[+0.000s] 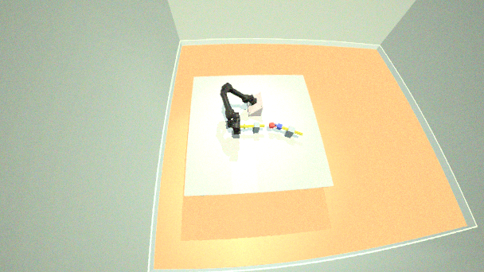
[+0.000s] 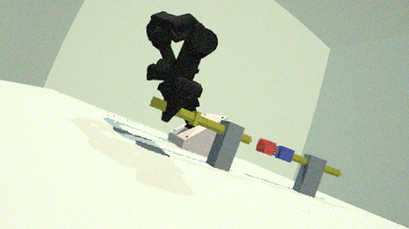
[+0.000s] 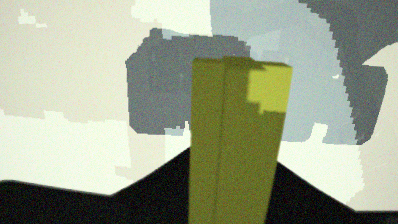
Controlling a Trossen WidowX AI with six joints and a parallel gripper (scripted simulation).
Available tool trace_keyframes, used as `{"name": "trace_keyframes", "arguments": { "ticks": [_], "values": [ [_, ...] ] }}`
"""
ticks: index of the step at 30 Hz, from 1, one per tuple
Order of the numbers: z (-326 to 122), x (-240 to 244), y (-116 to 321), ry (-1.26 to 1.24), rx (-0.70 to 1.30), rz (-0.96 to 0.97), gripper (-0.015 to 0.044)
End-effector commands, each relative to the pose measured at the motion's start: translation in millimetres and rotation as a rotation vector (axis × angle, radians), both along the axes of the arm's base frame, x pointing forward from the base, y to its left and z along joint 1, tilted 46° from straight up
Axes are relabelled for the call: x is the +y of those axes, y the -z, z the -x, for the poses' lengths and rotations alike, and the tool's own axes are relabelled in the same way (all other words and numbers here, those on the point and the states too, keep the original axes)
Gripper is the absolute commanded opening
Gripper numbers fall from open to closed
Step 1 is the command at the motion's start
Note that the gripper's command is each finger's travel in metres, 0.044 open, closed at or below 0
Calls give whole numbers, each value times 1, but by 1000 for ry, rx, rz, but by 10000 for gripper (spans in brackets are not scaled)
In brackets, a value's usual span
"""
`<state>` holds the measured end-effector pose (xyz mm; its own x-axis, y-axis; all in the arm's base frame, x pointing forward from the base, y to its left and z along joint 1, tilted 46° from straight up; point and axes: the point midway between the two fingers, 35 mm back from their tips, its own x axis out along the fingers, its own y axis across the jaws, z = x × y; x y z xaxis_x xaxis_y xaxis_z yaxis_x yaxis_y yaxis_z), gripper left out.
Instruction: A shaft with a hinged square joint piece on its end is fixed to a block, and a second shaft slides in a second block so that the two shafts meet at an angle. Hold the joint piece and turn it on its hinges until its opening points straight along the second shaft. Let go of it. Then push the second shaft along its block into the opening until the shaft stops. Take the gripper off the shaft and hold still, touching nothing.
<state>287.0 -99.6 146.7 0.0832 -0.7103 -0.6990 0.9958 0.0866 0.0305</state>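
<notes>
The second shaft (image 1: 247, 126) (image 2: 213, 125) (image 3: 232, 150) is a yellow square bar lying through its grey block (image 1: 256, 129) (image 2: 225, 146). A collar (image 2: 196, 119) sits on it left of the block. My gripper (image 2: 172, 113) is shut on this shaft between its outer end and the collar. The shaft's right tip is a short gap from the red joint piece (image 1: 271, 125) (image 2: 266, 147). That piece is hinged to a blue part (image 1: 279, 126) (image 2: 284, 153) on the fixed shaft (image 1: 298, 134) (image 2: 333, 171), held by another grey block (image 1: 289, 134) (image 2: 309, 176). The red opening faces roughly toward the second shaft.
A pale pink sloped stand (image 1: 255, 107) (image 2: 196, 140) is behind the second shaft, beside the arm's base. The white table (image 1: 279, 171) (image 2: 55, 185) carries the arm, stand and both blocks. The arm's shadow falls in front of the gripper.
</notes>
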Motion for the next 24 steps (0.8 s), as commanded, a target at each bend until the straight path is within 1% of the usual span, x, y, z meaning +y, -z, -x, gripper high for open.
{"name": "trace_keyframes", "arguments": {
  "ticks": [1, 24],
  "values": [
    [0, 4, 4, -2, -6, 2, 0],
    [1, 29, 30, -5, -8, 1, 0]
  ]
}}
